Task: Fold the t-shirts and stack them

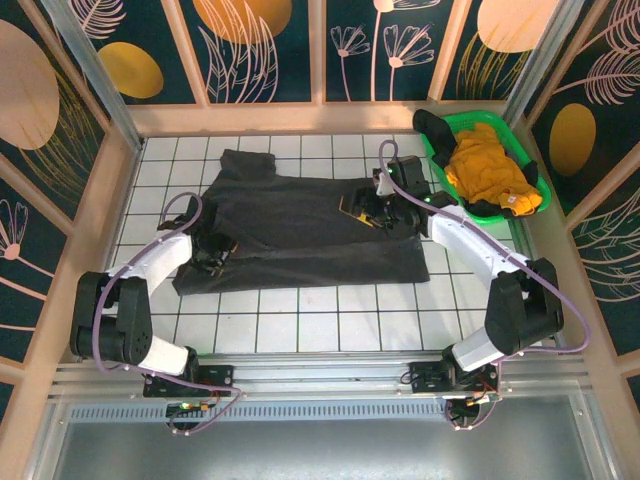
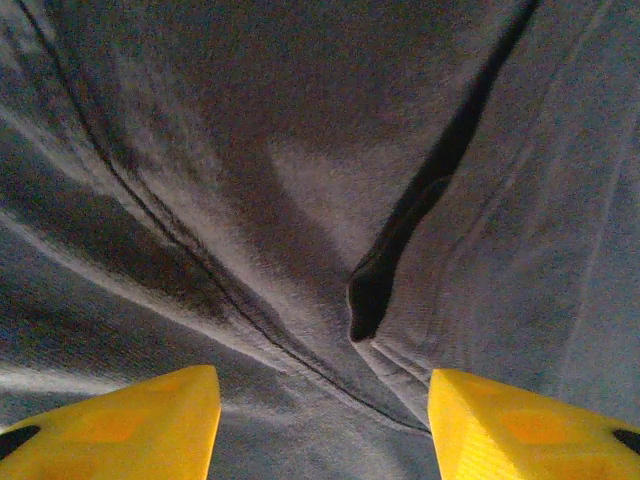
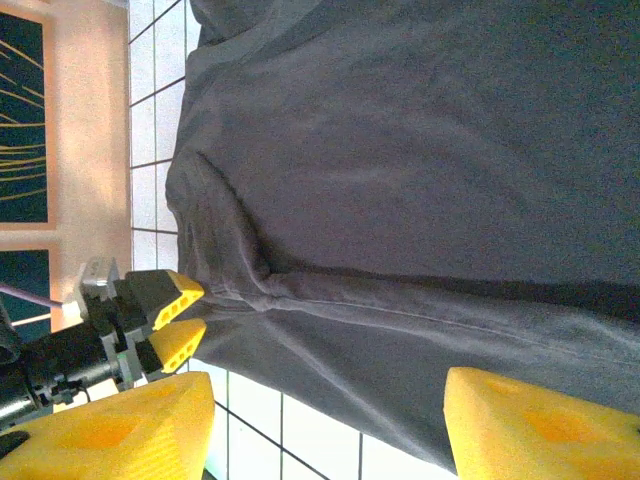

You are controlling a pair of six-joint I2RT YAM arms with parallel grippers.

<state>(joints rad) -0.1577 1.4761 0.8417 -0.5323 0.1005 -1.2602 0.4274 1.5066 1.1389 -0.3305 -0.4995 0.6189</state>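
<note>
The charcoal grey t-shirt (image 1: 290, 225) is lying spread across the middle of the table (image 1: 300, 325), its soft knit cloth looking matte and faintly fuzzy up close, with a stitched seam (image 2: 190, 260) curving through shallow wrinkles and 1 dark, narrow crease (image 2: 410, 230) running diagonally. One short sleeve is pointing toward the far wall, and the hem side is lying toward the right. The mustard yellow t-shirt (image 1: 488, 172) is sitting crumpled in a heap inside the glossy green plastic tray (image 1: 470, 119) at the far right corner of the table. The left gripper (image 1: 212, 256) is moving just above the left end of the grey shirt, closing, its wedge-shaped yellow plastic fingers (image 2: 130, 430) standing apart with nothing pinched between them, the cloth lying flat below. The right gripper (image 1: 365, 208) is hovering over the shirt's right half, its jaws likewise released and spread wide above the fabric. The table is showing white square tiles with thin dark grid lines, and a pale wooden frame is enclosing it. Dark teal wall panels (image 1: 260, 45) printed with orange discs and pale line-drawn flowers are surrounding the cell. Counted up, there are at least 3 garments, 1 tray and 2 white-shelled arms.
</note>
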